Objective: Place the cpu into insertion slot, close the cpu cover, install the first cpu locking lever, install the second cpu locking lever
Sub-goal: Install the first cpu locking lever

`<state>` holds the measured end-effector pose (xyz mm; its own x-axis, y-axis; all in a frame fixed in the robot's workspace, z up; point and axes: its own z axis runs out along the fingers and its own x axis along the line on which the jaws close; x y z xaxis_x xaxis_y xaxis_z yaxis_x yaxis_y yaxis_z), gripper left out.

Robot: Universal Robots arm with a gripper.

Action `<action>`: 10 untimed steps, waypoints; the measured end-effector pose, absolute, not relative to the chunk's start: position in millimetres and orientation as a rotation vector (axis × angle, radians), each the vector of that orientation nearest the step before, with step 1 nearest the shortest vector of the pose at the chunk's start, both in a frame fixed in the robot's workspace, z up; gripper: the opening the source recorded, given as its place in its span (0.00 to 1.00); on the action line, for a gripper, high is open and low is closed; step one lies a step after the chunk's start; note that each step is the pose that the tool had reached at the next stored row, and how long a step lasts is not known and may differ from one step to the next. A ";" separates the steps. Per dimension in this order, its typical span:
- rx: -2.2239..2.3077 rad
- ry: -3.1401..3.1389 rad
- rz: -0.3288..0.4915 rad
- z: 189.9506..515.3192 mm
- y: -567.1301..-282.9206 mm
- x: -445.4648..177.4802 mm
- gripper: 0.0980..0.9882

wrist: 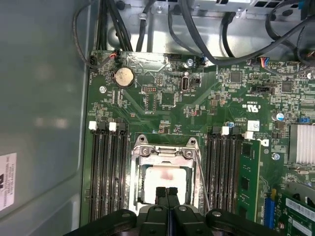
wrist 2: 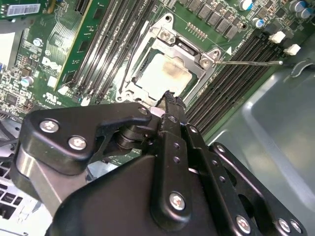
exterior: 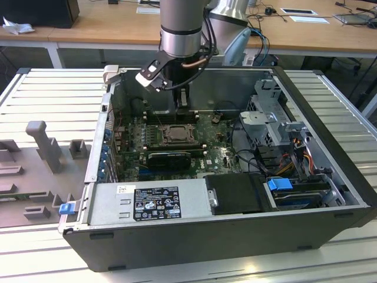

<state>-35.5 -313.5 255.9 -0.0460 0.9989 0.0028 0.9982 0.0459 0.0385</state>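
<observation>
While the arm reaches straight down into the open case (exterior: 99, 147), the gripper (exterior: 182, 108) hangs low over the motherboard (exterior: 209, 154), its two fingers (wrist: 161, 192) pressed together with nothing between them. To the exterior view's left of the gripper, the case's side wall stands well apart, and a bank of long black memory slots (exterior: 138, 133) runs between that wall and the gripper, leaving free air above them. Directly below the fingertips sits the insertion slot (wrist 2: 127, 91), and a black expansion card (exterior: 169, 158) lies just on the camera side of it. To the exterior view's right of the gripper, dark cables (exterior: 240, 131) loop over the board. Beyond them the grey drive cage (exterior: 268, 112) rises, so that side is more crowded. In both wrist views the cpu (wrist: 165, 178) lies inside the slot, its pale silver-grey top flat and faintly smudged. The fingertips are over the edge of the chip closest to them. The cpu cover (wrist: 165, 151) appears to lie down around the chip, its square window framing the metal top. A thin locking lever (wrist 2: 248, 62) juts away from one corner of the slot, crossing above the neighbouring memory slots.
</observation>
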 end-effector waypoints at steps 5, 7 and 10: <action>2.152 2.254 0.047 265.4 -313.6 -35.6 0.01; 2.153 2.254 0.046 274.4 -313.5 -35.5 0.01; 2.122 2.283 0.047 279.1 -313.5 -35.5 0.01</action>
